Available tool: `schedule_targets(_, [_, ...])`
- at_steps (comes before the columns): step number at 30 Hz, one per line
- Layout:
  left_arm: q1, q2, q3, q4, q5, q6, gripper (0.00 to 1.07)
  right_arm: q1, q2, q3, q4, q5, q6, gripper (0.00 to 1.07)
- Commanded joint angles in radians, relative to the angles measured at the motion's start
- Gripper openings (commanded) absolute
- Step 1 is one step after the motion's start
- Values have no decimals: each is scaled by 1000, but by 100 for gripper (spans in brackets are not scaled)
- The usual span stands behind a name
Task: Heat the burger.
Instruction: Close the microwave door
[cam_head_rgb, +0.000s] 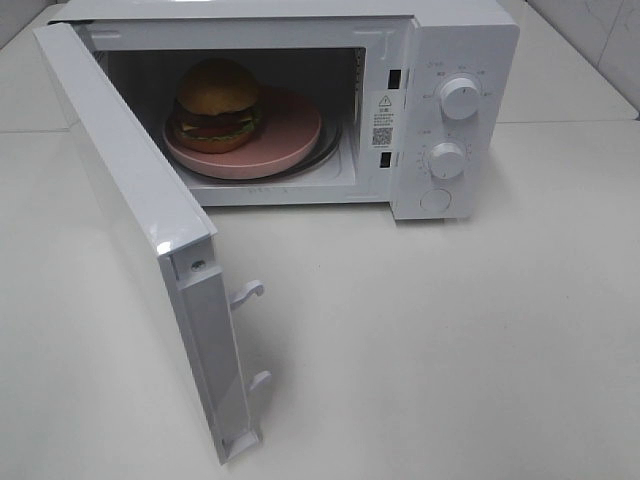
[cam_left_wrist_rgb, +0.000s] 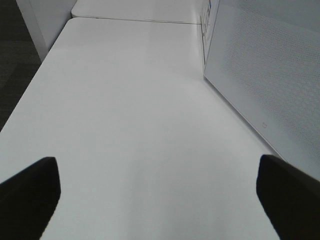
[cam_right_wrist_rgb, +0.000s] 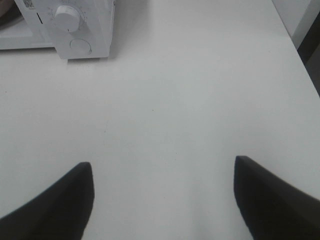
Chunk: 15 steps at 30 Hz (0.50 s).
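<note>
The small round burger (cam_head_rgb: 218, 100), a golden domed bun over dark brown layers, sits on a round pink dish (cam_head_rgb: 295, 135) inside the white microwave oven (cam_head_rgb: 455, 50). The oven's white door (cam_head_rgb: 120, 190) stands wide open. The left gripper (cam_left_wrist_rgb: 159, 200) and right gripper (cam_right_wrist_rgb: 164, 200) are spread wide and empty above the white table (cam_head_rgb: 450, 350). Only their dark tips show.

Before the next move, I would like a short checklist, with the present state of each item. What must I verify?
1. The burger sits on the pink dish inside the microwave: ok.
2. The pink dish lies fully within the cavity: ok.
3. The door is shut: not ok, it stands wide open.
4. The left end effector is open and empty: ok.
5. The right end effector is open and empty: ok.
6. Setting of the lower knob: cannot tell, marks too small.
</note>
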Motion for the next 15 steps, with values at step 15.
schedule_targets(15, [-5, -16, 4, -6, -15, -1, 101, -7, -186, 3, 2, -18, -9, 76])
